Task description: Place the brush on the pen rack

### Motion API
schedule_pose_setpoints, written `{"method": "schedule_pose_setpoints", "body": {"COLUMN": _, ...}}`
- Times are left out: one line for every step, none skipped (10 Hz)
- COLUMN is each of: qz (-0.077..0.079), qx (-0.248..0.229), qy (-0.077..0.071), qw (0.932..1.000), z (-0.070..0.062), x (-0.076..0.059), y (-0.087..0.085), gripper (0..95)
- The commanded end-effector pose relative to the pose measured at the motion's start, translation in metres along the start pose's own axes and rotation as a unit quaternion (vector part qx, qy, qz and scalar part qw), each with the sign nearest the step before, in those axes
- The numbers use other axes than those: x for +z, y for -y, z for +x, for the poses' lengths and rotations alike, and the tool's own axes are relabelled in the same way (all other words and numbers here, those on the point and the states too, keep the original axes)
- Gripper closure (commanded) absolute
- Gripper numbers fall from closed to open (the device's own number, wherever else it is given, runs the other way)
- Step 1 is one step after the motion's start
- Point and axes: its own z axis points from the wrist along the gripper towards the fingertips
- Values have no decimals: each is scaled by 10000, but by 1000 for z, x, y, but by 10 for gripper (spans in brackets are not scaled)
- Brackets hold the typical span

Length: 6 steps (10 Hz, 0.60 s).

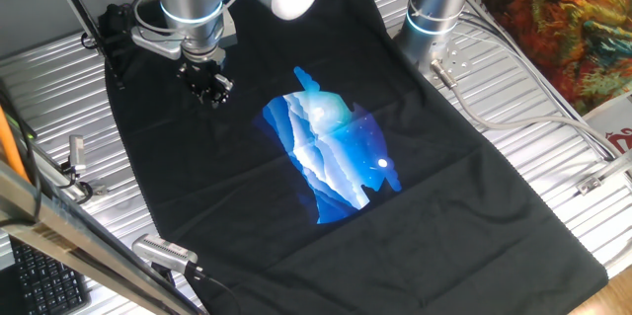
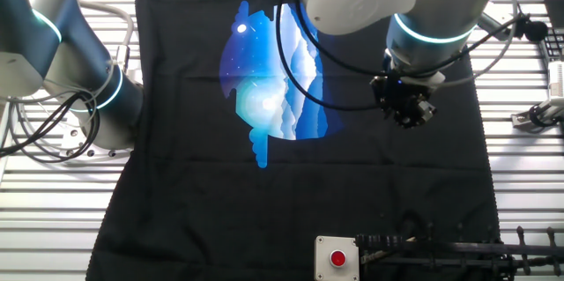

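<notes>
Small grey box (image 2: 337, 257) with one red button sits just beside one thin black metal pen rack (image 2: 441, 248). Both lie on the camera side of the tool (image 2: 407, 109), well apart from it. One black cloth (image 2: 194, 210) with a single blue-and-white print (image 2: 273, 78) covers the ribbed metal desk (image 2: 53, 219). The black tool hangs low over the cloth, beside the print. Dark against dark, so whether its jaws are wide or narrow cannot be told. The brush cannot be made out in either view.
</notes>
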Motion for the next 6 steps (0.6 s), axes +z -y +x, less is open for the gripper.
{"method": "schedule_pose_setpoints", "body": {"qz": 69, "qx": 14, "qy": 16, "qw": 10000, "z": 0, "x": -2, "y": 1, "gripper": 760}}
{"method": "schedule_pose_setpoints", "body": {"qz": 75, "qx": 12, "qy": 21, "qw": 10000, "z": -1, "x": -4, "y": 1, "gripper": 760}}
{"method": "schedule_pose_setpoints", "body": {"qz": 79, "qx": 11, "qy": 20, "qw": 10000, "z": -1, "x": -4, "y": 1, "gripper": 760}}
{"method": "schedule_pose_setpoints", "body": {"qz": 90, "qx": -20, "qy": -6, "qw": 10000, "z": -1, "x": -4, "y": 1, "gripper": 760}}
{"method": "schedule_pose_setpoints", "body": {"qz": 98, "qx": -51, "qy": -17, "qw": 9999, "z": -1, "x": -4, "y": 1, "gripper": 760}}
{"method": "schedule_pose_setpoints", "body": {"qz": 111, "qx": -36, "qy": -41, "qw": 9999, "z": -1, "x": -4, "y": 1, "gripper": 760}}
